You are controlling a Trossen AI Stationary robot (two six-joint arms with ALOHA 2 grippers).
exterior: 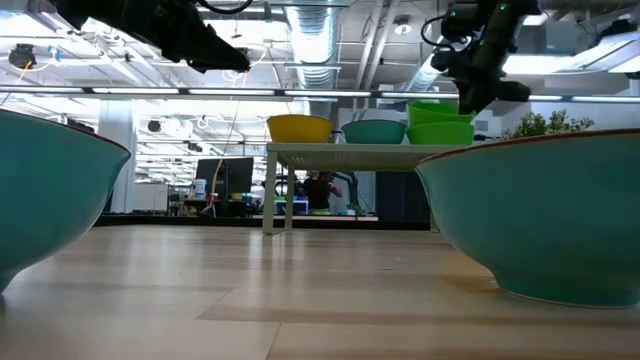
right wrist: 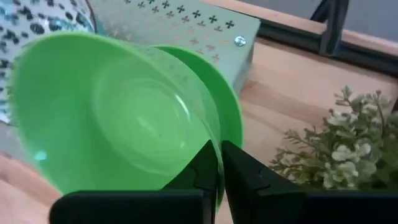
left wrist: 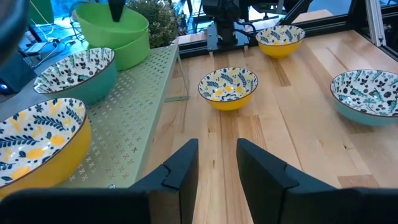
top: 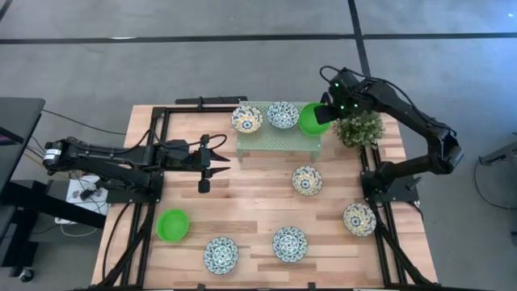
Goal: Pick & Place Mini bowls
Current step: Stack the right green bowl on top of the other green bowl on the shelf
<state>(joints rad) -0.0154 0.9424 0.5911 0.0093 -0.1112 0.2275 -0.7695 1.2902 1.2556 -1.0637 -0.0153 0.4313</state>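
Note:
Two plain green mini bowls are nested at the right end of the pale-green rack: an upper one inside a lower one. My right gripper is above them, shut on the upper bowl. Two patterned mini bowls stand on the rack to their left. Several more patterned bowls and one green bowl rest on the table. My left gripper hovers open over the table's left middle, holding nothing. My right gripper pinches the upper green bowl's rim, one finger inside the bowl and one outside. The fingers come steeply from above, slanting toward the rack. The bowl sits tilted in the lower green bowl.
A small bushy potted plant stands right next to the rack's right end, close under my right arm. Black frame rails run along the table's sides. A patterned bowl stands between the rack and the near row of bowls.

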